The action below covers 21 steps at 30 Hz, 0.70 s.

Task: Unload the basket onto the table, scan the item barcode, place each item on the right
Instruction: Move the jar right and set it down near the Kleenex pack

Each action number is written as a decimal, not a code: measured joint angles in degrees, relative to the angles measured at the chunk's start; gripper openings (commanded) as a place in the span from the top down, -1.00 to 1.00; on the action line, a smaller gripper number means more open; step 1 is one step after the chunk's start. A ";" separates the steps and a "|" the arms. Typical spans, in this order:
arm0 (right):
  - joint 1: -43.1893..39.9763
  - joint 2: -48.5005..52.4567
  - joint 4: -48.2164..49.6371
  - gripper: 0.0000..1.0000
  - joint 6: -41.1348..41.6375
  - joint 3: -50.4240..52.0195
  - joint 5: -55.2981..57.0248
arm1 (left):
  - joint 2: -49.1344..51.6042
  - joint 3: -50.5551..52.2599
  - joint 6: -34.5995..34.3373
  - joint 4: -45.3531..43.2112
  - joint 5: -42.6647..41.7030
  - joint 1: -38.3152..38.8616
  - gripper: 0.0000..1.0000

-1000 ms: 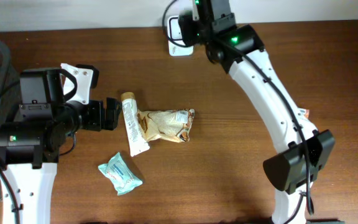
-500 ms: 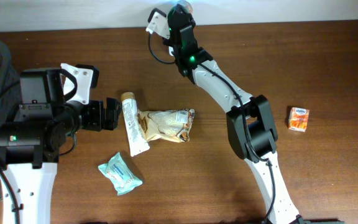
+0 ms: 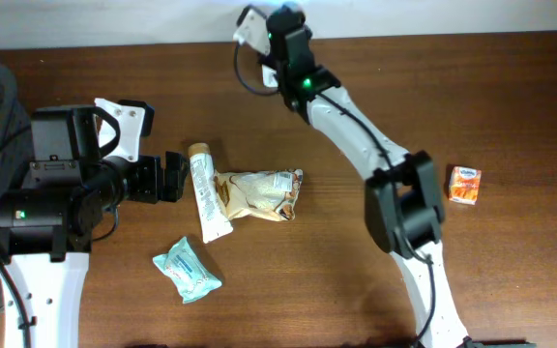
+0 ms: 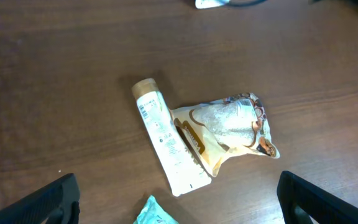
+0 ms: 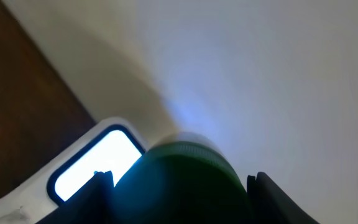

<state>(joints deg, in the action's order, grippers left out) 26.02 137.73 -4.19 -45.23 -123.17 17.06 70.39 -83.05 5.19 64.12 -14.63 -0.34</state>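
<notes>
The left jaws stand spread wide just beside the tube [image 3: 206,193], which touches the bag [image 3: 259,193] mid-counter [image 3: 307,280]. The right jaws flank a dark rounded thing [image 5: 179,180] by the lit scanner [image 3: 249,23] at the far edge; they grip it. With the scanner close to the held item, it may read a barcode.

Overhead: straight down on the whole table [image 3: 511,106]. Left wrist — angled toward the far edge, sharing tube [image 4: 165,136] and pouch [image 4: 229,127]. Right wrist — close at far edge, facing wall [image 5: 260,62].
</notes>
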 measured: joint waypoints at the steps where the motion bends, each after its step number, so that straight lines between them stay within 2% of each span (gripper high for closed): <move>1: 0.00 -4.85 -3.74 0.11 3.56 -0.02 0.00 | 0.00 0.00 0.00 -0.07 0.00 0.00 -0.98; 3: -0.33 -18.29 -19.12 0.10 15.30 -0.44 2.95 | 0.00 0.00 0.00 -0.07 -0.04 0.00 -0.98; 4: -1.68 -24.55 -31.30 0.10 23.52 -1.44 3.69 | 0.00 0.00 0.00 0.20 -0.04 0.00 -0.98; 5: -2.78 -27.30 -37.62 0.10 27.76 -1.49 3.85 | 0.00 0.02 0.00 0.04 -0.07 0.00 -0.98; 8: -9.97 -29.55 -54.99 0.10 45.29 -1.75 0.37 | 0.00 0.00 0.00 0.04 -0.13 0.00 -0.98; 9: -14.53 -28.35 -63.78 0.10 51.89 -1.01 -5.22 | 0.00 0.00 0.00 0.04 -0.13 0.00 -0.98; 10: -18.80 -26.80 -66.10 0.11 55.43 -0.28 -9.03 | 0.00 0.00 0.00 0.00 -0.15 0.00 -0.98; 13: -30.97 -23.61 -66.86 0.11 60.59 6.08 -16.79 | 0.00 0.00 0.00 0.00 -0.15 0.00 -0.98; 15: -37.68 -22.12 -60.26 0.11 64.39 13.42 -18.95 | 0.00 0.00 0.00 0.00 -0.15 0.00 -0.98; 19: -45.46 -21.07 -44.57 0.11 66.10 26.27 -18.67 | 0.00 0.00 0.00 -0.02 -0.15 0.00 -0.98; 21: -46.16 -20.90 -41.51 -0.11 66.23 29.59 -17.49 | 0.00 0.00 0.00 0.02 -0.15 0.00 -0.98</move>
<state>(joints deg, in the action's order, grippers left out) -20.14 116.84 -45.69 20.99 -93.58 -0.43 70.39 -83.05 5.19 64.14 -14.79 -0.34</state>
